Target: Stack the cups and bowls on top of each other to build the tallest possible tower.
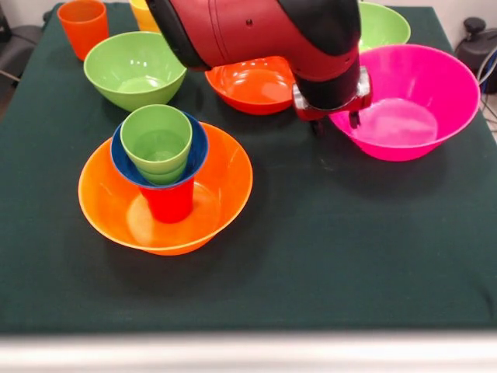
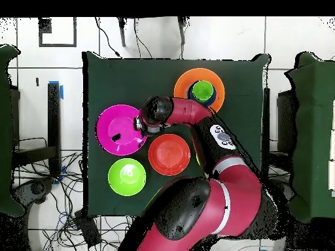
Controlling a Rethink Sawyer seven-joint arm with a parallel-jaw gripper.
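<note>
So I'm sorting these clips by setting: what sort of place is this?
Probably a robotics lab: a robot arm works at a cloth-covered table of plastic bowls, with loose cables on a tiled floor.

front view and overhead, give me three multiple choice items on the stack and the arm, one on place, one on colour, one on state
1. Where is the gripper?
A. at the pink bowl's rim
B. over the orange cup
C. inside the tower

2. What colour is the small bowl in the tower?
A. pink
B. blue
C. yellow

3. What state is the large orange bowl in?
A. upside down
B. upright, holding the red cup
C. lying on its side

Answers: 1 A, the gripper hangs by the pink rim; 2 B, a blue rim rings the green cups; 3 B, the red cup stands inside it.
</note>
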